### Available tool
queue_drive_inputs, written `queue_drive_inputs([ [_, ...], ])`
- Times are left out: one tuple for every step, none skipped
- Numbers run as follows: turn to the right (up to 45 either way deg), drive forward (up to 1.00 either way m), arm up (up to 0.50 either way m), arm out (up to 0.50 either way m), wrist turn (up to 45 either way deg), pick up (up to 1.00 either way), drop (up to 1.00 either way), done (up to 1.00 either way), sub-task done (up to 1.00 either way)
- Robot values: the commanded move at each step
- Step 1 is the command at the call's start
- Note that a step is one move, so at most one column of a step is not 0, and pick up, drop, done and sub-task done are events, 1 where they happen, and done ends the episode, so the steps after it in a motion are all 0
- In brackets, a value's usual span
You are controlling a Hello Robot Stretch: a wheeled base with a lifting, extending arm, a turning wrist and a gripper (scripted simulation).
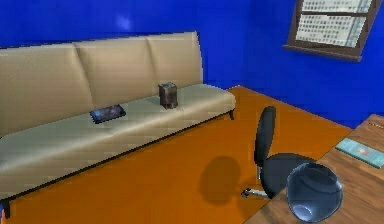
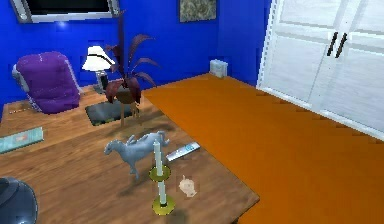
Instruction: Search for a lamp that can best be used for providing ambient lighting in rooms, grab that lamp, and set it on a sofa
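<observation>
White-shaded lamp [image 2: 97, 60] stands at the far edge of the bench [image 2: 70, 170], beside what looks like a potted plant [image 2: 130, 68]. Beige sofa [image 1: 100, 72] ahead. Claw state: can't tell.

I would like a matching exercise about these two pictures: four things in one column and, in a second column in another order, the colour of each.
Things:
1. sofa
2. lamp shade
3. armchair
4. office chair

Colours:
a. white
b. black
c. beige
d. purple

Pairs: 1-c, 2-a, 3-d, 4-b
</observation>
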Motion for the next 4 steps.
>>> queue_drive_inputs([
  [0.0, 0.0, 0.22, 0.0, 0.0, 0.0, 0.0, 0.0, 0.0],
  [0.0, 0.0, 0.0, 0.22, 0.0, 0.0, 0.0, 0.0, 0.0],
  [0.0, 0.0, 0.0, 0.0, 45.0, 0.0, 0.0, 0.0, 0.0],
  [0.0, 0.0, 0.0, 0.0, 45.0, 0.0, 0.0, 0.0, 0.0],
])
